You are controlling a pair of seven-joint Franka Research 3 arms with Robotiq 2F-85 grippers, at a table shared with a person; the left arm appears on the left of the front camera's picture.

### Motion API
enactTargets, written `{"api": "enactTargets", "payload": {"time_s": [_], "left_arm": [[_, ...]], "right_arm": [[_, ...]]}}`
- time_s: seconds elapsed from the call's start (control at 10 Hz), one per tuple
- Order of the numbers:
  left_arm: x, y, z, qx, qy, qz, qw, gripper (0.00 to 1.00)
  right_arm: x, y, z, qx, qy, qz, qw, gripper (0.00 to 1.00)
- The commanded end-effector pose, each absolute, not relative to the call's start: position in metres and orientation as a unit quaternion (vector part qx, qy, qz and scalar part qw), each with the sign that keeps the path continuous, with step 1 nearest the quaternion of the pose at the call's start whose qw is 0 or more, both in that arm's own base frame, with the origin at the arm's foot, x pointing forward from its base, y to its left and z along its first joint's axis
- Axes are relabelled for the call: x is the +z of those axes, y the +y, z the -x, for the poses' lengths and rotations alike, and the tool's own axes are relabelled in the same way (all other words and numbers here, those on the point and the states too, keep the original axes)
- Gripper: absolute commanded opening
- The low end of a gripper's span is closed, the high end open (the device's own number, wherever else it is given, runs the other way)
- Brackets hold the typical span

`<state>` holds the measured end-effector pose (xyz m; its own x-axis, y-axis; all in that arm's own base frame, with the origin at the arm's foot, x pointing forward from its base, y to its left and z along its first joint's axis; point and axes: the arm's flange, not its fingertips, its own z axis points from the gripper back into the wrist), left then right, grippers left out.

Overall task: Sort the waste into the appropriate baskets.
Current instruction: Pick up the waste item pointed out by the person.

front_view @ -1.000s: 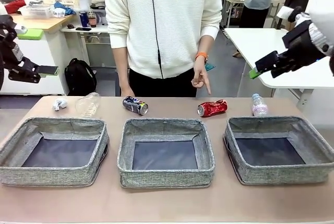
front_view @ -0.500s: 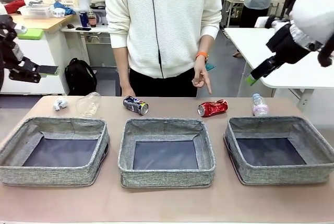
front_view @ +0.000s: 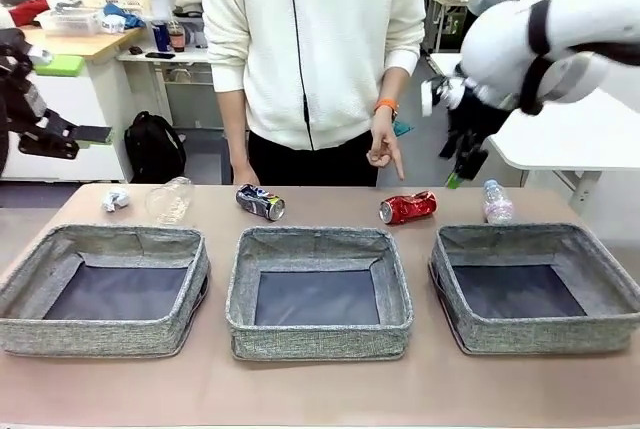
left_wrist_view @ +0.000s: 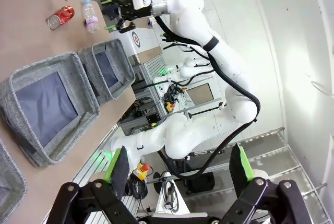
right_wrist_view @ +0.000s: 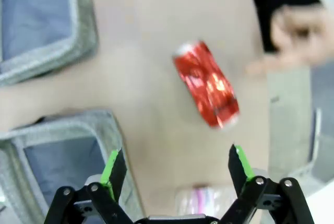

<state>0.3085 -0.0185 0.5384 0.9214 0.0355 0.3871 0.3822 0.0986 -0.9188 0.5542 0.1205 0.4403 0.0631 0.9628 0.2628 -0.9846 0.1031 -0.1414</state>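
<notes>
Nearest, three grey baskets are stood in a row, nothing in them, and behind them the waste is lined up: paper wad, clear bottle, dark blue can, dented red can, pink-labelled bottle. Above the last two the right gripper is hung, jaws wide apart and bare, the left gripper likewise spread, while the red can is pointed at by the person's hand. The jaws are best squared across that can's width and centred before lowering, lest it be rolled away.

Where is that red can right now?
In the front view, the red can lies on its side right of centre, below the person's pointing hand, left of the small bottle.
</notes>
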Motion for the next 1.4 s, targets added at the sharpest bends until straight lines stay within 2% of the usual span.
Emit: {"api": "enactTargets", "payload": {"time_s": [0.0,0.1,0.3,0.4,0.6,0.9,1.3], "left_arm": [[0.538,-0.019,-0.308,-0.129,-0.166,0.667,0.715,1.0],[0.538,-0.019,-0.308,-0.129,-0.166,0.667,0.715,1.0],[0.538,-0.019,-0.308,-0.129,-0.166,0.667,0.715,1.0],[0.538,-0.019,-0.308,-0.129,-0.166,0.667,0.715,1.0],[0.538,-0.019,-0.308,-0.129,-0.166,0.667,0.715,1.0],[0.538,-0.019,-0.308,-0.129,-0.166,0.667,0.715,1.0],[0.538,-0.019,-0.308,-0.129,-0.166,0.667,0.715,1.0]], "right_arm": [[0.434,0.135,-0.562,0.665,-0.152,-0.068,0.728,1.0],[0.44,0.121,-0.554,0.669,-0.146,-0.037,0.728,1.0],[0.427,0.146,-0.555,0.68,-0.141,-0.052,0.717,1.0],[0.414,0.145,-0.582,0.727,-0.126,-0.003,0.675,1.0],[0.395,0.135,-0.614,0.749,-0.133,-0.036,0.648,1.0],[0.384,0.131,-0.637,0.727,-0.123,-0.035,0.675,1.0],[0.346,0.124,-0.676,0.722,-0.109,-0.079,0.678,1.0]]}}
